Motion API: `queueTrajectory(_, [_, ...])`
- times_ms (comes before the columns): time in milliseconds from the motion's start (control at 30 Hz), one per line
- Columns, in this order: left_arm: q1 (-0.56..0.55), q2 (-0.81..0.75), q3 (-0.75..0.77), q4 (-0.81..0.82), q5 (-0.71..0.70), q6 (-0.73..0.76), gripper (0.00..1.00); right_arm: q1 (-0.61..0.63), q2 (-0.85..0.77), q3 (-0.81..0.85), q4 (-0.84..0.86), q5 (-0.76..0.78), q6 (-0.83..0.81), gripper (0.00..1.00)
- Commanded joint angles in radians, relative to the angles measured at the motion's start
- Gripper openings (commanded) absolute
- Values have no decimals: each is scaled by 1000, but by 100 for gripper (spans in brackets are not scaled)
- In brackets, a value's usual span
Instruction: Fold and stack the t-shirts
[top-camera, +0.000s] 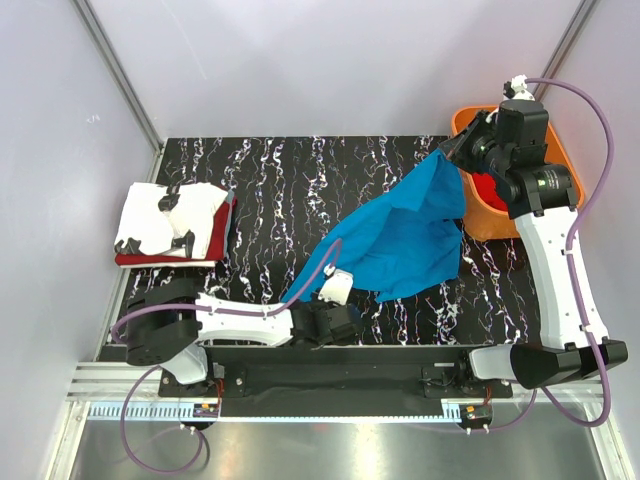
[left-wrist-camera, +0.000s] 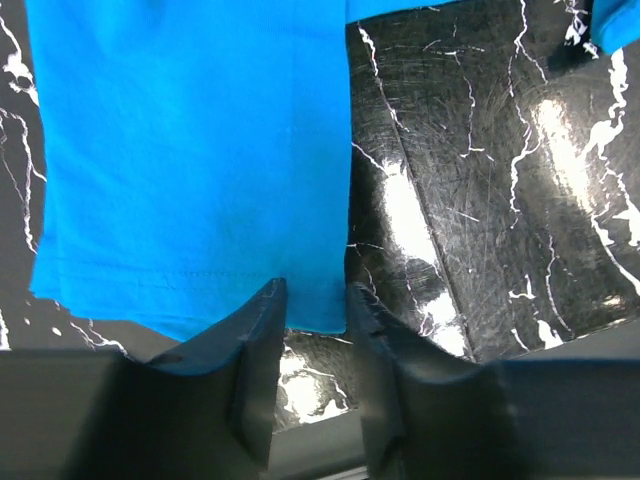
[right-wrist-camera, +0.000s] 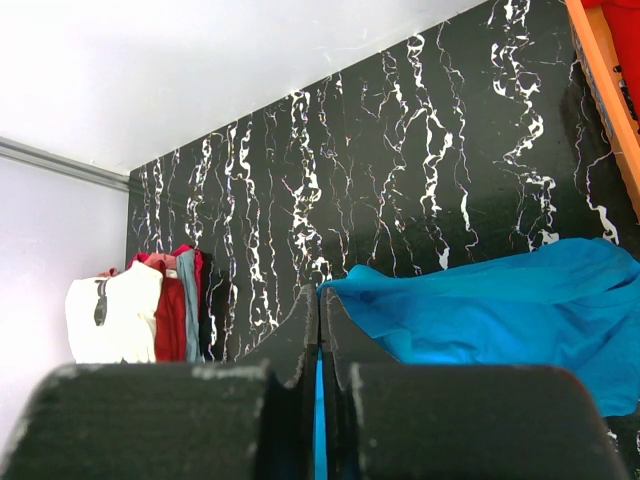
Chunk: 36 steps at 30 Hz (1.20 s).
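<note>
Over the worktop (top-camera: 270, 200), seen from above, two shirts lie folded in a stack at the left: a white shirt (top-camera: 165, 220) on a dark red shirt (top-camera: 170, 261). A blue shirt (top-camera: 410, 235) hangs unfolded on a slant, from beside the basket (top-camera: 482, 222) at the far right down to the near middle. One red shirt (top-camera: 490, 188) lies in the basket. That makes four shirts, one basket and two arms. I judge the job about half done: two are stacked, the blue one is not yet spread or folded, and the red one is not yet taken out.

From the left wrist, the left claw (left-wrist-camera: 312, 295) stands partly spread. Its fingers sit either side of a corner of the blue hem with a gap showing, so it is not yet pinching the cloth.

From the right wrist, the right claw (right-wrist-camera: 318, 305) is pressed together on a strip of the blue shirt, and the rest drapes to its right. At far left the stack shows white, red and a thin grey-blue edge. Whether that edge is a fifth shirt I cannot tell.
</note>
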<state>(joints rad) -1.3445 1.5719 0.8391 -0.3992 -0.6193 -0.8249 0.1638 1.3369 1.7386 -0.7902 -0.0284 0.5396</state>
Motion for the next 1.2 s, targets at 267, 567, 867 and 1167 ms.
queueTrajectory(267, [-4,-96,9,-81,-31,-36,0,5,-2,-7,43,13,-4,0])
queueTrajectory(567, [210,-370,6,-178,38,90,0,5,-5,-69,80,64,-35,0])
queueTrajectory(867, [810,-671,257,-337,167,273,0,-29,7,-51,108,44,-29,0])
queueTrajectory(1167, [912,-670,707,-437,151,423,0,-29,-244,4,190,-27,-47,0])
